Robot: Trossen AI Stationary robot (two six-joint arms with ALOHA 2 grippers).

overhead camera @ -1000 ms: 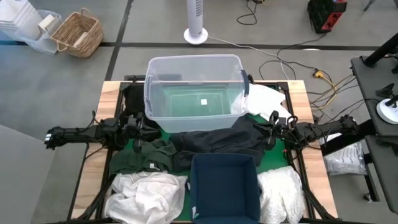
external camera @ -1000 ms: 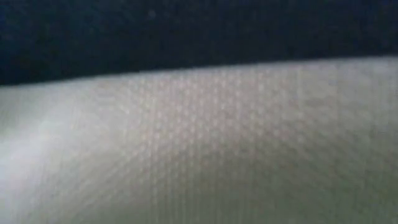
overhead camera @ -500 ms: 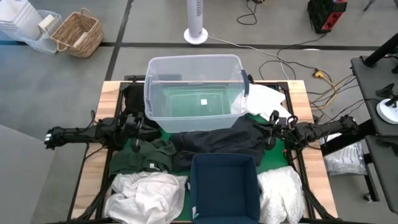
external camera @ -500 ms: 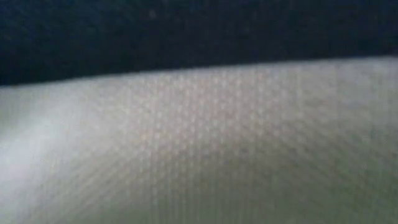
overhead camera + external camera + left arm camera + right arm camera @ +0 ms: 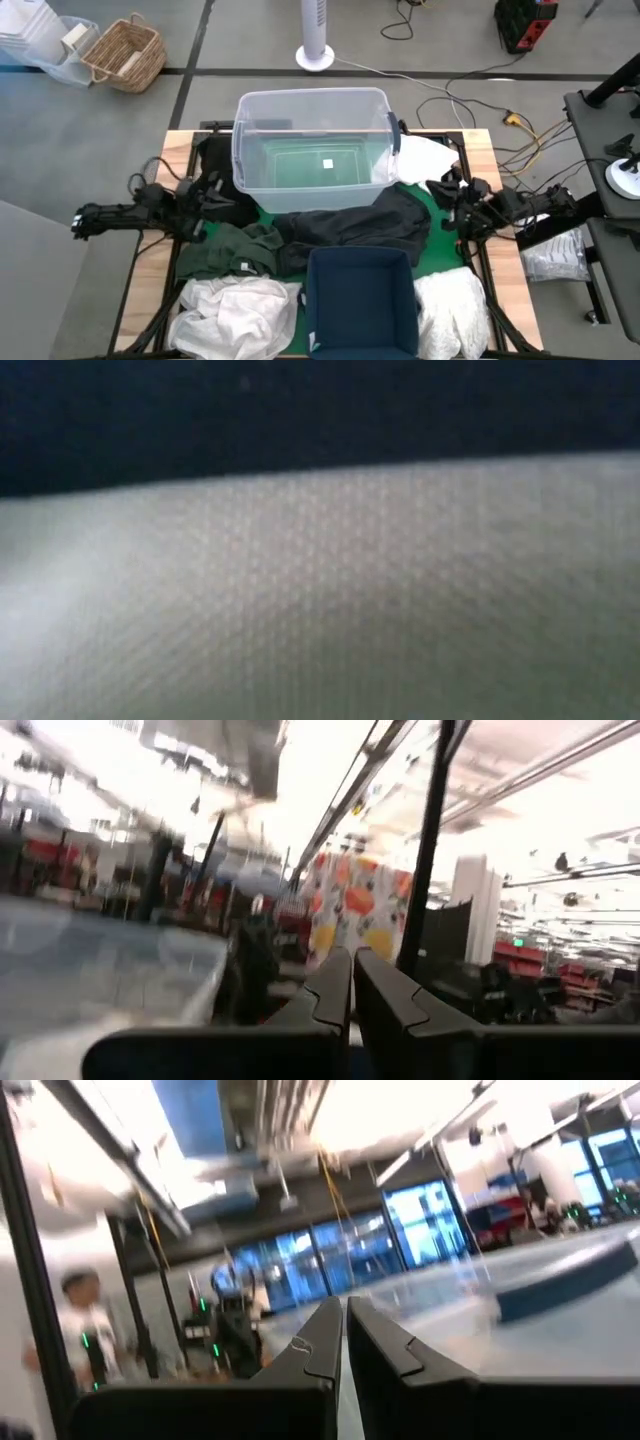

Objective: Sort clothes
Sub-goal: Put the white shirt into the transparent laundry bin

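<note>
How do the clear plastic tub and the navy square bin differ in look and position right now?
The clear plastic tub is see-through, and it sits at the table's far side. The navy bin is opaque and dark, and it sits at the near edge, between white garments. Both are open-topped with no clothes inside.

The wooden table [image 5: 505, 290] carries a green mat [image 5: 440, 250], clothes [image 5: 350, 225], clear tub [image 5: 312, 140], navy bin [image 5: 362, 300].

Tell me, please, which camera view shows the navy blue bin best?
The high view: the navy blue bin shows whole from above, at the table's near edge between white clothes. The right wrist view catches only a blurred blue edge, probably the clear tub's handle. The low view shows a dark navy band, likely the bin up close, and the left wrist view shows nothing of it.
</note>
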